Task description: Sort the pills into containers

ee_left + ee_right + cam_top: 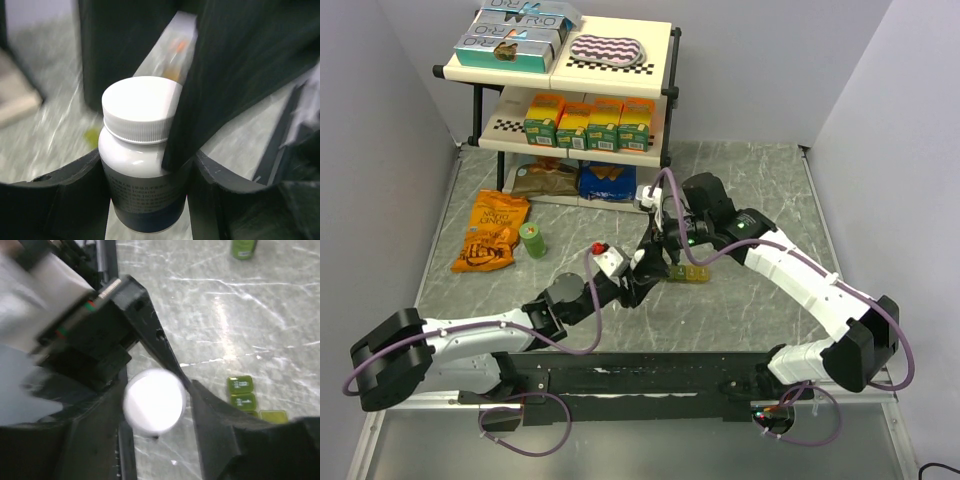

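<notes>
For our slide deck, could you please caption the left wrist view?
Left gripper holds a white-capped pill bottle while the right gripper's finger touches its cap.

Tight: bottle (140,115) hemmed by left pincer (150,172) and right pincer (150,407); containers (686,272) alongside; shelf (570,70) behind; bare table (775,185) rightward.

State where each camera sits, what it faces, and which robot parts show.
Top external: above and behind the bases, looking down at the grey marbled table; both arms show.
Left wrist: on the left arm, looking along its own jaws at the white plastic bottle with a ribbed cap between them.
Right wrist: on the right arm, looking down onto that bottle's cap; its own jaws flank it.
Shared: both wrist views show the bottle; right wrist and top show the green-to-yellow translucent compartment strip.
</notes>
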### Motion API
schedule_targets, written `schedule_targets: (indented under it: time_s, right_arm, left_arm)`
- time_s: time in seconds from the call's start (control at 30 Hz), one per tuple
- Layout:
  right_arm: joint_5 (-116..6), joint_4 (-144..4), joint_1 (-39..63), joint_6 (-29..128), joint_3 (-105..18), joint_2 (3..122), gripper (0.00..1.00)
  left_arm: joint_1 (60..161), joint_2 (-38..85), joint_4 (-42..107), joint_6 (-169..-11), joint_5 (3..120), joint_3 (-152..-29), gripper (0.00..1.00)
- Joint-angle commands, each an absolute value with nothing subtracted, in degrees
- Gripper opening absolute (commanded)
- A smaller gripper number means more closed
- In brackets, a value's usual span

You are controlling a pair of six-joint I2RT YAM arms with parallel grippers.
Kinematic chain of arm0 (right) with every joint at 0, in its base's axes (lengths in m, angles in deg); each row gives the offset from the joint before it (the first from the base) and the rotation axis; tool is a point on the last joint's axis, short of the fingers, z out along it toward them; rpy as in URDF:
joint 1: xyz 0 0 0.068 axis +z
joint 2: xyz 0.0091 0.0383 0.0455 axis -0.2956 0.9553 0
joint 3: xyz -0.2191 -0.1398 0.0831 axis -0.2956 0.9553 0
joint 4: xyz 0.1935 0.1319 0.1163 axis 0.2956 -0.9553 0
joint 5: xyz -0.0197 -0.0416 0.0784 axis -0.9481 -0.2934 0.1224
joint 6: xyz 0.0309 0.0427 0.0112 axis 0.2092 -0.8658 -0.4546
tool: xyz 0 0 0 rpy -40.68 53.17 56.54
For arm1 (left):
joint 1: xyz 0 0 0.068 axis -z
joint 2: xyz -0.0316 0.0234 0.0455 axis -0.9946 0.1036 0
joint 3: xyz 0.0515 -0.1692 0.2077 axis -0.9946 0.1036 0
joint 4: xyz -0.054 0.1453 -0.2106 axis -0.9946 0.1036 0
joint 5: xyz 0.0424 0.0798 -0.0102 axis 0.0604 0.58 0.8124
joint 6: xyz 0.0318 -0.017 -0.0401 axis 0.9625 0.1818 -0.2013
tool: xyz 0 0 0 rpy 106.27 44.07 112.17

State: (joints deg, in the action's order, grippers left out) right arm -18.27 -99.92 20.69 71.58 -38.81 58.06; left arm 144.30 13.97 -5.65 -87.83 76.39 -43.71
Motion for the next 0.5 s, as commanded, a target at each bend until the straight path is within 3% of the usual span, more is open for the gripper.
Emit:
schedule_targets:
  time_s: [0.0, 0.03, 0.13, 0.33, 0.47]
  right_arm:
    - [-12.9, -103.7, 19.8, 73.5, -43.3, 57.2, 0.75]
    - [-10.9, -105.3, 19.3, 74.6, -44.3, 56.6, 0.87]
    - [-7.0, -109.3, 17.5, 80.0, -48.3, 54.8, 1.00]
    - [0.4, -121.2, 16.9, 96.7, -55.7, 52.7, 1.00]
    - [7.8, -139.3, 17.7, 123.1, -57.5, 52.4, 1.00]
  left_arm:
    - [144.6, 11.3, -20.6, -88.5, 69.7, -45.4, 0.01]
    - [144.3, 10.8, -18.9, -88.7, 66.0, -45.1, 0.01]
    - [143.2, 9.5, -17.5, -90.0, 60.1, -43.3, 0.01]
    - [140.8, 6.8, -12.3, -90.4, 46.3, -42.4, 0.01]
    - [138.8, 6.1, -7.3, -89.2, 37.4, -44.1, 0.01]
